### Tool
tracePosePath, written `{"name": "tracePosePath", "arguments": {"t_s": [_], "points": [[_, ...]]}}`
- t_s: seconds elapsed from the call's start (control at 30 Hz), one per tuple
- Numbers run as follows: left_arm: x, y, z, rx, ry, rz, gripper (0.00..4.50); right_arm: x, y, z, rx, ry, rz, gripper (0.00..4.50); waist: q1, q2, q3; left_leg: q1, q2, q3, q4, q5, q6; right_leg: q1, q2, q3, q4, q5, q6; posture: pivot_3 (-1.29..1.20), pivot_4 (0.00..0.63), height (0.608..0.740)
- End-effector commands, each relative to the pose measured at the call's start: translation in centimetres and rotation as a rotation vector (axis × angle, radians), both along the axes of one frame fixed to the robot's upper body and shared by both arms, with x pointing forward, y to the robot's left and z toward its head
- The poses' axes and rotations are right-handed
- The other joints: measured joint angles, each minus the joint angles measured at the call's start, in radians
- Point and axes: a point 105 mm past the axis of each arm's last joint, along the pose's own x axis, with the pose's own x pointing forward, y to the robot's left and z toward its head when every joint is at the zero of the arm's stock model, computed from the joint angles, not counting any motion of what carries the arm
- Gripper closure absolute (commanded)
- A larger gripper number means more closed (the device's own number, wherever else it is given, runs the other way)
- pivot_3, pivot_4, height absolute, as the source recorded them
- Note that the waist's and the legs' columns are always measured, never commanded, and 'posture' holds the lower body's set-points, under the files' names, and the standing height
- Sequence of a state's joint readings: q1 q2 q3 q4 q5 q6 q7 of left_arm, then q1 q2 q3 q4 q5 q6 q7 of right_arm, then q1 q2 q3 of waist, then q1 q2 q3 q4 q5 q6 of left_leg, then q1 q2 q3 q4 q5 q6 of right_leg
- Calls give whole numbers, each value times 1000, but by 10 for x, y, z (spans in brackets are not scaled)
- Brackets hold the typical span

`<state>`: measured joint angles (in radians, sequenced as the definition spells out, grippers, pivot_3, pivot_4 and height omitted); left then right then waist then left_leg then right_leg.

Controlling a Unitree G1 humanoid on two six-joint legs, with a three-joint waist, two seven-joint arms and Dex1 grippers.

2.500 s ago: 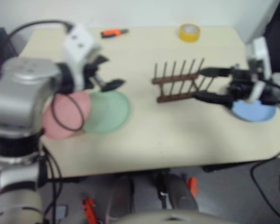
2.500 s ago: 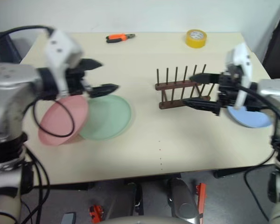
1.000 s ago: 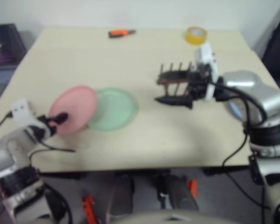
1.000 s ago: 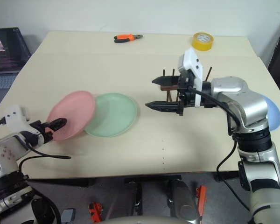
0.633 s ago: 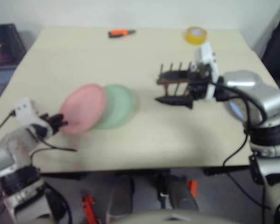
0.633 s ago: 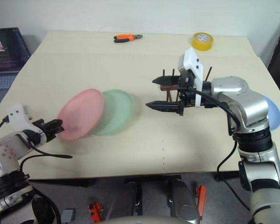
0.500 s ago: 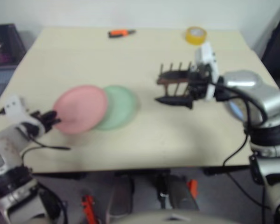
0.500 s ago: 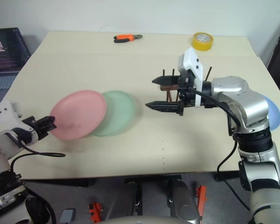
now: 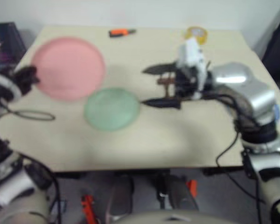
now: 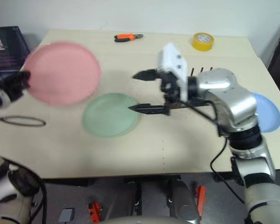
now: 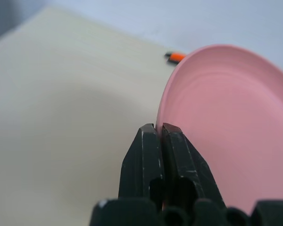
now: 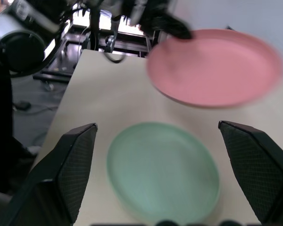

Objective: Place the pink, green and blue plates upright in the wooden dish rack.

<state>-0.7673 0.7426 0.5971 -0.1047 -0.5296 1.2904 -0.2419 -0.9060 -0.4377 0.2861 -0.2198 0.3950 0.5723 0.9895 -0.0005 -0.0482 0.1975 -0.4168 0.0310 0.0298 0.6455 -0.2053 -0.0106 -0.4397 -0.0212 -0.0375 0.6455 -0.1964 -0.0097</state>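
- Since a second ago the pink plate (image 10: 61, 73) has come up off the tabletop (image 10: 130, 154): it was lying low with one edge over the green plate (image 10: 110, 115), and it now hangs clear in the air on the robot's left, held well above the surface.
- Left tool (image 11: 159, 129) is clenched on the near rim of the pink plate; in the left wrist view the two black fingers (image 11: 146, 155) press together with the plate's edge pinched between them.
- Pink plate is tilted, its hollow face turned partly towards the head camera.
- Green plate lies flat on the tabletop, below and a little to the right of the raised pink one, no longer overlapped by it.
- Right tool (image 10: 147, 91) has shifted towards the robot's left and now sits in front of the wooden dish rack (image 10: 196, 88), hiding most of it; a few peg tops show behind the arm.
- Right tool is spread wide and grasps nothing; its lower finger (image 10: 149, 108) reaches to just beside the green plate's right edge, and the right wrist view looks between both fingers at the green plate and the lifted pink plate.
- Blue plate (image 10: 266, 112) rests flat near the tabletop's right edge, partly hidden behind the right arm.
- At the far edge lie orange-handled pliers (image 10: 127, 37) and a roll of yellow tape (image 10: 203, 40), well apart from the plates.
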Motion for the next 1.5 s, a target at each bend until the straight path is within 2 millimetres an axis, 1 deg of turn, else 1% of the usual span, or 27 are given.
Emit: {"name": "tracePosePath", "arguments": {"t_s": [0.03, 0.1, 0.13, 0.2, 0.27, 0.47, 0.53, 0.6, 0.7, 0.73, 0.77, 0.8, 0.87, 0.93, 1.03, 1.13, 1.33, 1.4, 1.43, 1.47, 1.5], "points": [[21, -42, 25, 333, -4, -4, 4476, 7, 36, -13, -78, -264, -49, 0, 0, 0, 0, 0, 0, 0, 0, 0, -1, 0, 0, 1, 1, 0, 0, 0, 150, 740], [31, -68, 32, 314, -23, -54, 4476, 7, 49, -24, -103, -336, -44, 0, 0, 0, 0, 0, -1, 0, 0, 1, -2, -1, 0, 2, 0, 0, 1, 0, 150, 740], [34, -76, 33, 312, -26, -68, 4476, 8, 53, -27, -107, -356, -47, 0, -1, 0, 0, -1, -1, 0, 0, 1, -2, -1, 0, 2, 0, 1, 2, 0, 150, 740], [37, -92, 30, 309, -17, -109, 4476, 19, 59, -34, -128, -405, -98, 0, -3, 0, 0, -2, -2, 2, 0, 1, -2, -2, 0, 2, -1, 2, 4, 0, 150, 740], [39, -100, 28, 299, -11, -134, 4476, 27, 61, -40, -150, -430, -126, 0, -7, 0, 0, -2, -2, 3, 0, 1, -2, -2, 0, 3, -1, 2, 4, 0, 150, 740], [38, -110, 27, 264, 4, -167, 4476, 46, 58, -52, -202, -495, -200, 0, -8, 0, 0, -1, 0, 1, -1, 2, -4, -2, 1, 2, 1, 1, 2, 0, 150, 740], [38, -112, 30, 251, -2, -169, 4500, 51, 55, -55, -214, -514, -222, 401, -8, 0, 0, -1, 0, 1, -1, 3, -5, -2, 1, 1, 1, 1, 2, 0, 150, 740], [38, -112, 32, 250, -2, -165, 4500, 55, 53, -55, -217, -525, -236, 951, -8, 0, 0, -1, 0, 0, -1, 3, -6, -2, 1, 1, 2, 1, 2, 0, 150, 740], [40, -113, 30, 249, 3, -168, 4500, 59, 49, -53, -214, -545, -255, 2085, -9, 0, 0, 0, 0, -1, -1, 4, -6, -2, 1, 2, 2, 1, 2, 0, 150, 740], [41, -114, 30, 249, 4, -170, 4500, 60, 48, -52, -215, -550, -260, 2396, -9, 0, 0, 0, 0, -1, -1, 4, -6, -2, 1, 2, 2, 1, 2, 0, 150, 740], [41, -114, 30, 248, 5, -171, 4500, 61, 47, -52, -215, -553, -262, 2874, -8, 0, 0, 0, 0, -1, -1, 4, -6, -2, 1, 2, 2, 1, 2, 0, 150, 740], [42, -115, 30, 247, 5, -172, 4500, 61, 45, -51, -216, -555, -264, 3156, -8, 0, 0, -1, 0, -1, -1, 4, -6, -2, 1, 2, 1, 1, 2, 0, 150, 740], [43, -119, 29, 242, 6, -195, 4500, 62, 42, -50, -216, -562, -270, 3923, -8, 0, 0, -1, 0, -1, -1, 4, -6, -2, 1, 2, 1, 1, 2, 0, 150, 740], [42, -127, 31, 241, 8, -239, 4500, 63, 39, -47, -209, -568, -280, 4480, -8, 0, 0, -1, 0, -1, 0, 4, -6, -2, 1, 2, 1, 1, 2, 0, 150, 740], [38, -132, 41, 228, -21, -284, 4500, 67, 32, -41, -198, -572, -307, 4480, -8, -1, 0, -1, 0, -1, 0, 4, -6, -2, 1, 2, 1, 1, 2, 0, 150, 740], [36, -126, 50, 225, -47, -271, 3743, 72, 27, -36, -193, -575, -330, 4500, -8, -1, 0, -1, 0, -1, -1, 4, -6, -2, 1, 2, 1, 1, 2, 0, 150, 740], [32, -117, 59, 220, -76, -261, 1604, 71, 28, -33, -176, -585, -315, 4500, -13, -1, 0, 0, 0, -1, -1, 4, -6, -2, 1, 2, 1, 1, 2, 0, 150, 740], [26, -114, 71, 214, -108, -256, 881, 70, 30, -32, -167, -587, -299, 4500, -15, -1, 1, 0, 0, -1, -1, 4, -6, -2, 1, 2, 1, 1, 2, 0, 150, 740], [20, -113, 80, 209, -131, -257, 484, 69, 31, -31, -162, -585, -291, 4500, -16, -1, 1, -1, 0, -1, -1, 4, -6, -2, 1, 2, 1, 1, 2, 0, 150, 740], [12, -113, 94, 206, -172, -274, 144, 69, 33, -30, -154, -580, -284, 4500, -18, -1, 1, -1, 0, -1, -1, 4, -6, -2, 1, 2, 1, 1, 2, 0, 150, 740], [2, -113, 107, 195, -212, -299, 21, 68, 34, -29, -142, -570, -278, 4500, -20, -2, 2, -1, 0, -1, -1, 4, -6, -2, 1, 1, 1, 1, 2, 0, 150, 740]]}}
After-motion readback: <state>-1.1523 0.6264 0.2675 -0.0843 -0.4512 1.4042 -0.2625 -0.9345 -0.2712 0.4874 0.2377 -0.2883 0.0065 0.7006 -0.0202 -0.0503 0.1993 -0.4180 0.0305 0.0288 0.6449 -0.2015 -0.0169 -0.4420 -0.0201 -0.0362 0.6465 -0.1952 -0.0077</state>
